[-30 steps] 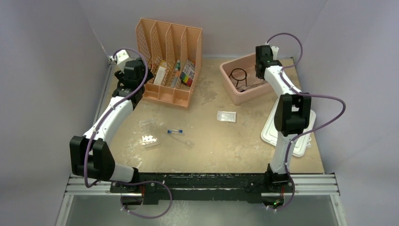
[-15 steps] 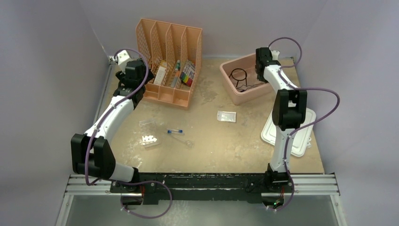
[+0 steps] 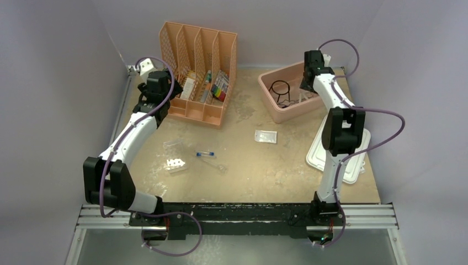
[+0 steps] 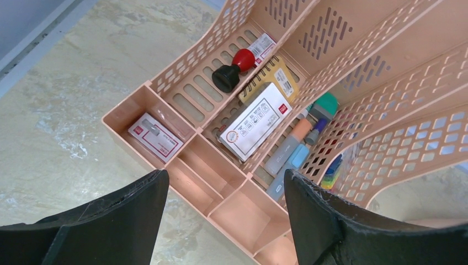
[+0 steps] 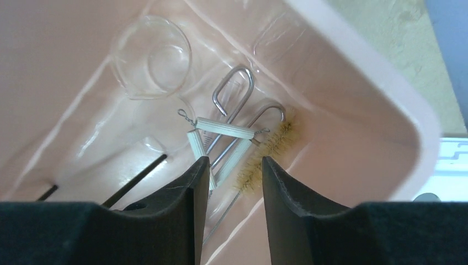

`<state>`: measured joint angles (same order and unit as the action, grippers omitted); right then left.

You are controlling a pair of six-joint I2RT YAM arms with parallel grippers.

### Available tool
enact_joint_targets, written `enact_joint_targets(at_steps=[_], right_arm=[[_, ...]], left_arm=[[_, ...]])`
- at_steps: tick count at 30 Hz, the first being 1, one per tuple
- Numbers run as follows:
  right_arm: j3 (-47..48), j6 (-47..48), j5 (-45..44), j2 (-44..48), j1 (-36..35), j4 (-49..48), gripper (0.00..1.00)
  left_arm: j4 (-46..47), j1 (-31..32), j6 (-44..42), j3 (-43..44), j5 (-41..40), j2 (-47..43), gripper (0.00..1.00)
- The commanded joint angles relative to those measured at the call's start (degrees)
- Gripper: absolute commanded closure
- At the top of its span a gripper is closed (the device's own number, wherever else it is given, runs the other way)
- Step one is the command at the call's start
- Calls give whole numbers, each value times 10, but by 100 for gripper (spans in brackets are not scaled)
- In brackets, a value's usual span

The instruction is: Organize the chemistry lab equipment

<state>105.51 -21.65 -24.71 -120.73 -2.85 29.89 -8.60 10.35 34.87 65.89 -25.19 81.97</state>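
My right gripper hangs open and empty inside the pink tub, over its far right corner. Below it lie a wire triangle, metal tongs, a bristle brush, a clear beaker and the stem of the black wire ring. The ring shows in the tub from above. On the table lie a blue-capped tube and a white tube rack. My left gripper is open and empty above the front trays of the peach organizer, at its left end.
The peach organizer holds stationery. A clear packet, a clear box and a clear tube lie mid-table. The white lid lies at the right, by my right arm. Walls close in on the left, right and back.
My right gripper has shifted a little to the right and back over the tub, so the white wire triangle now shows beside it. The left arm has hardly moved.
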Motion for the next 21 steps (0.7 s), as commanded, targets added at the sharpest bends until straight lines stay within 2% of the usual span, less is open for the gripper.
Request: enact_joint_targets(at_steps=[1, 9, 15, 21], right_arm=[[44, -4, 21, 72, 6, 2, 57], [25, 36, 67, 139, 6, -31, 49], [-37, 41, 140, 215, 6, -25, 41], [-100, 26, 156, 293, 6, 3, 38]], left_arm=[[31, -2, -10, 22, 36, -3, 25], [54, -2, -14, 13, 97, -6, 25], [66, -2, -17, 0, 131, -22, 25], [122, 6, -34, -8, 296, -46, 25]])
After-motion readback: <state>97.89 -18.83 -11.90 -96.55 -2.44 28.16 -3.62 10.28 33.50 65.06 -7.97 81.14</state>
